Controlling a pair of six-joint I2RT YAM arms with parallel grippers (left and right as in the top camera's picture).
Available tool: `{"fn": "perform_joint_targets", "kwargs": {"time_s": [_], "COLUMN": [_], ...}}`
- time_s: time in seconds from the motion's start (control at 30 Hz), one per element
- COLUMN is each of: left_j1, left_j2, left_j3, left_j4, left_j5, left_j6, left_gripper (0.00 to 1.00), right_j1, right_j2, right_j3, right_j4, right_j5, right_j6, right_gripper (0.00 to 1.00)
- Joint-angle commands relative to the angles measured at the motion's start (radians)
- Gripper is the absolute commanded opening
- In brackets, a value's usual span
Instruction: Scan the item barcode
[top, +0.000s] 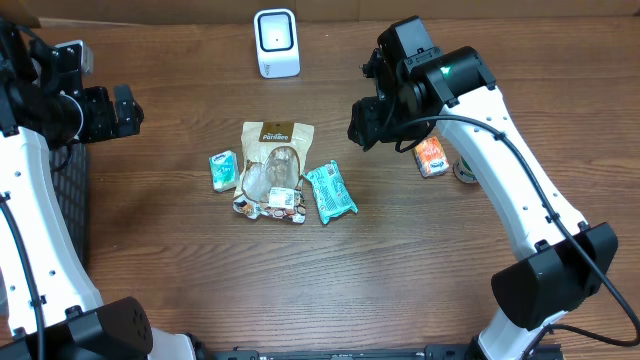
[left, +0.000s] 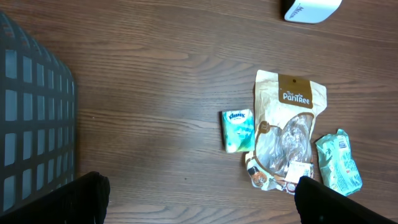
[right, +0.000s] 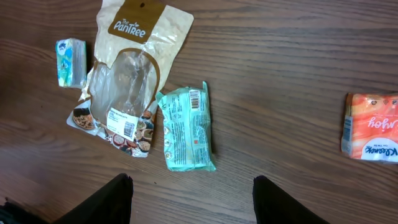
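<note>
Left gripper (left: 202, 198) and right gripper (right: 189, 200) gape, empty — PaniTree pouch (right: 134, 62) shows pale contents through its window.

Surface (top: 300, 290): dark wood grain, smooth, low sheen
Pouch (right: 140, 31): tan matt paper look, clear glossy plastic window
Teal packet (right: 186, 127): crinkled plastic film, slight gloss
Small tissue pack (left: 238, 129): soft plastic wrap
Orange pack (right: 371, 127): shiny plastic wrap
Scanner (top: 276, 42): smooth white plastic
Basket (left: 31, 112): dark plastic lattice

Teal packet (right: 186, 127) lies flat, barcode up, beside pouch (right: 127, 74).
</note>
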Motion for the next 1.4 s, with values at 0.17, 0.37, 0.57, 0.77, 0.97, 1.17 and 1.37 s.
{"fn": "perform_joint_targets", "kwargs": {"time_s": [0.17,0.37,0.57,0.77,0.97,1.17,1.37], "left_j1": [-0.007,-0.007,-0.007,-0.007,-0.007,-0.007,-0.007], "left_j2": [0.003,0.003,0.003,0.003,0.003,0.003,0.003], "left_j3": [0.008,0.008,0.008,0.008,0.008,0.008,0.008], "left_j4": [0.001,0.001,0.001,0.001,0.001,0.001,0.001], "left_j5": [0.005,0.005,0.005,0.005,0.005,0.005,0.005], "left_j6": [0.015,0.015,0.015,0.015,0.015,0.015,0.015], "left_gripper": [1.00,1.00,1.00,0.99,1.00,1.00,0.99], "right_j1": [0.008,0.014,0.012,0.012,0.012,0.013,0.013], "right_j2": [0.087,0.202,0.240,0.240,0.240,0.240,0.240], "right_j3": [0.022,0.021,-0.072,-0.197,-0.295,-0.392,-0.461], "right_j4": [0.023,-0.014,-0.025,0.056,0.163,0.257,0.310], "right_j5": [-0.050,-0.049,-0.060,-0.132,-0.179,-0.231,-0.259], "right_j6": [0.025,0.018,-0.036,-0.080,-0.080,-0.080,-0.057], "right_gripper": [0.60,0.60,0.66,0.67,0.59,0.54,0.38]}}
